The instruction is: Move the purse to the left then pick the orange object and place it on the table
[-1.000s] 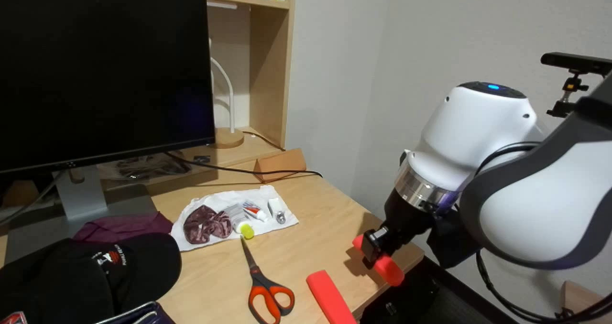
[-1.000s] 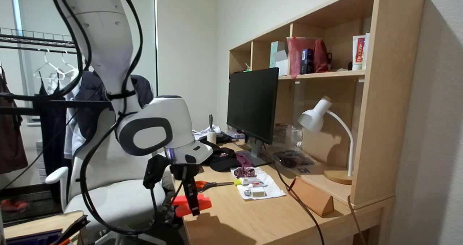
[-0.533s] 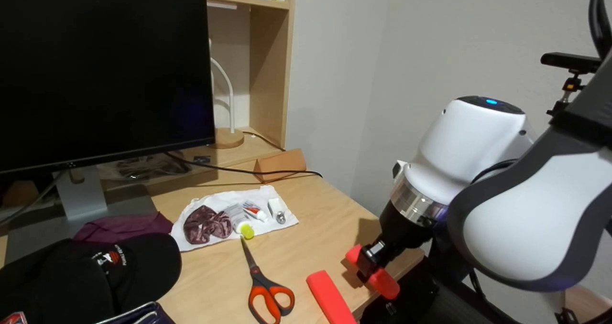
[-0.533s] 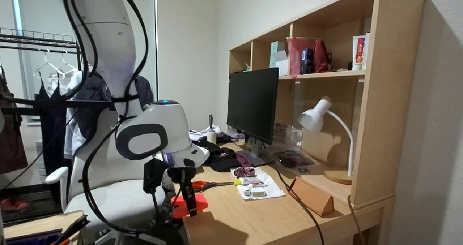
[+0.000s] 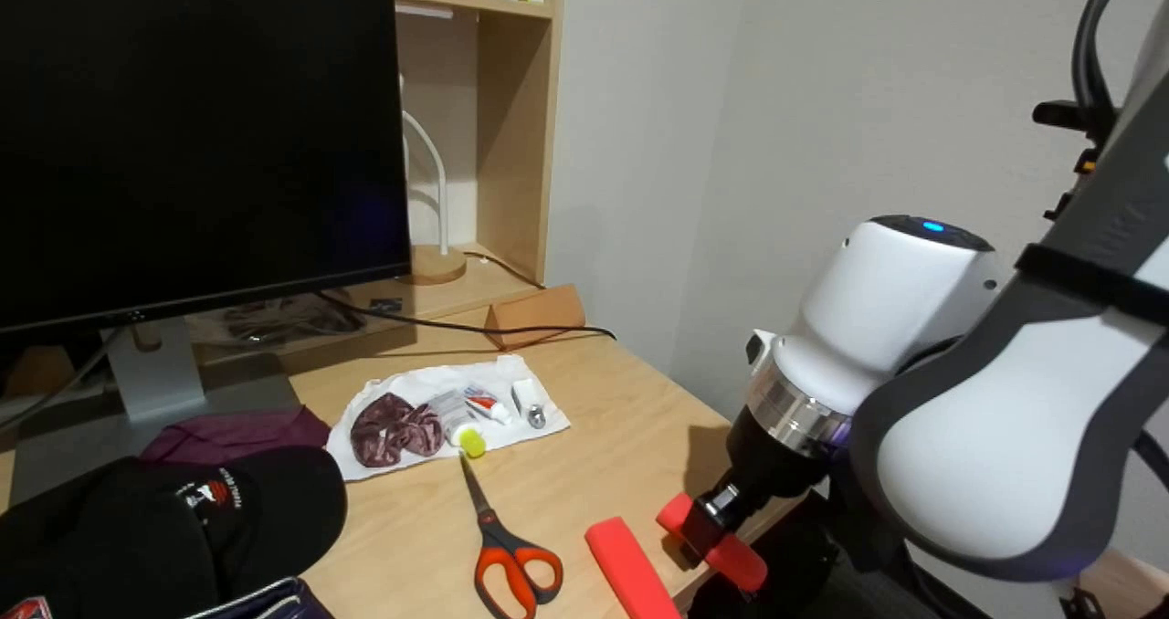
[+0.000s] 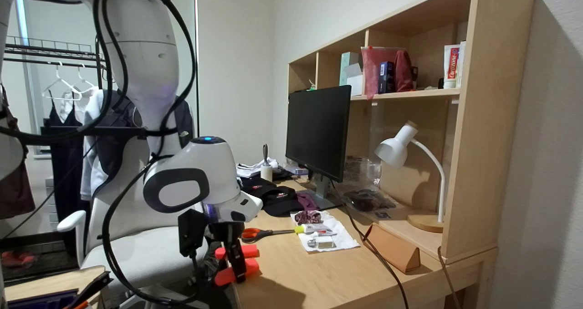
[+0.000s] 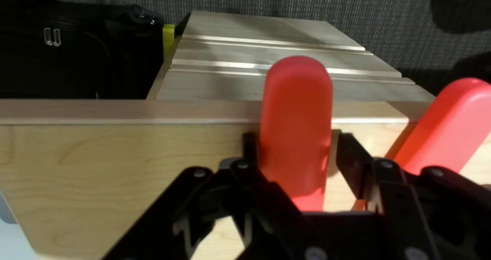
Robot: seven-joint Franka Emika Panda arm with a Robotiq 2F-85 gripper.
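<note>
A red-orange blocky piece (image 7: 297, 99) lies between the fingers of my gripper (image 7: 299, 141). Its visible edge is close to the left finger, while a gap shows beside the right finger. My gripper is open around it. The piece reaches past the edge of the tan table (image 7: 96, 160) in the wrist view. In both exterior views my gripper (image 5: 703, 529) (image 6: 239, 278) is low at the table edge with this piece (image 5: 740, 564) (image 6: 224, 278). A second red-orange piece (image 5: 630, 569) lies apart on the table. The dark navy purse (image 5: 269, 603) shows only partly at the bottom edge.
Scissors (image 5: 498, 537) with orange handles lie beside the second red-orange piece. A white cloth (image 5: 539, 432) holds small tubes and a scrunchie. A black cap (image 5: 265, 500) and a monitor (image 5: 192, 144) stand farther along. A tan case (image 6: 391, 249) and a lamp (image 6: 439, 177) are at the back.
My gripper and the red-orange piece at it have moved lower, down to the table edge. The second red-orange piece, the scissors and the purse have not moved.
</note>
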